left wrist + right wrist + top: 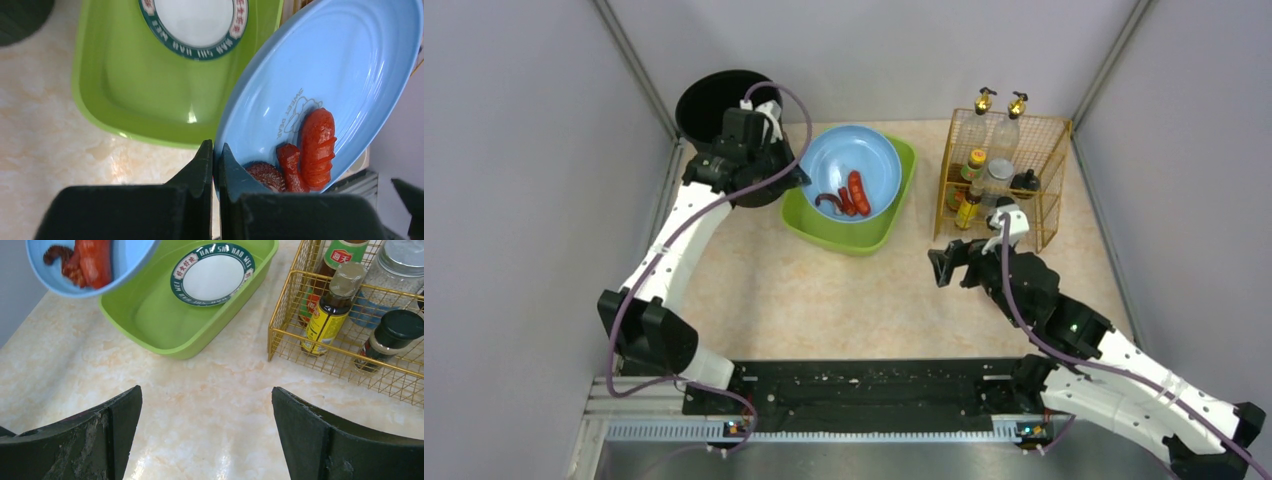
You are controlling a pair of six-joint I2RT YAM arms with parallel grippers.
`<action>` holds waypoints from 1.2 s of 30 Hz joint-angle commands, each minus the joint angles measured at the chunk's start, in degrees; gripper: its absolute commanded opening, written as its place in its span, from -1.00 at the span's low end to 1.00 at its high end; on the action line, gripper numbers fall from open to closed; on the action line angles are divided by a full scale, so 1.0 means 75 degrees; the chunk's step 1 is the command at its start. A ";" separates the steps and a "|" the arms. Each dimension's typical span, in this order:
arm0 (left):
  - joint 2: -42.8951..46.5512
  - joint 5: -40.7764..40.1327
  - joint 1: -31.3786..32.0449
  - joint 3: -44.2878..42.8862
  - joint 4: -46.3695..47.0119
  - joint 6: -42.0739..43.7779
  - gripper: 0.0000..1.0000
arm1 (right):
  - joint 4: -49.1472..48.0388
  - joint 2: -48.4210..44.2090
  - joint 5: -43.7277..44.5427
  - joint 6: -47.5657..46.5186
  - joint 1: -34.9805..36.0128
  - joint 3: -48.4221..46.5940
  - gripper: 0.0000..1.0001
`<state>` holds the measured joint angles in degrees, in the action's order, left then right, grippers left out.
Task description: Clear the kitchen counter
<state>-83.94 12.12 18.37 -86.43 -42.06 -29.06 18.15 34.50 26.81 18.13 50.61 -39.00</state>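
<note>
My left gripper (798,180) (215,150) is shut on the rim of a light blue plate (849,160) (340,65) (131,254), holding it tilted above the green tray (856,240) (90,100) (150,315). Red sausage pieces (852,194) (317,145) (93,260) lie at the plate's low side. A small white plate with a green rim (192,20) (212,275) lies inside the tray. My right gripper (952,268) (206,395) hangs open over the bare kitchen counter (824,300) (210,425), with nothing between its fingers.
A black round bin (712,98) stands at the back left corner, behind the left wrist. At the back right, a gold wire rack (1024,190) (285,335) holds sauce bottles and jars. A black rail (864,385) runs along the near edge.
</note>
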 commanded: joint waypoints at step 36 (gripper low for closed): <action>-0.1570 -0.0870 -0.4289 -0.3096 0.1956 -0.2914 -1.00 | -0.1180 0.1188 -0.0891 0.0053 0.0067 -0.0029 0.98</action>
<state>-98.26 9.13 -13.30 -112.18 -36.73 -47.16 12.16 42.96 20.75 18.24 50.61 -38.98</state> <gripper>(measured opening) 0.038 0.988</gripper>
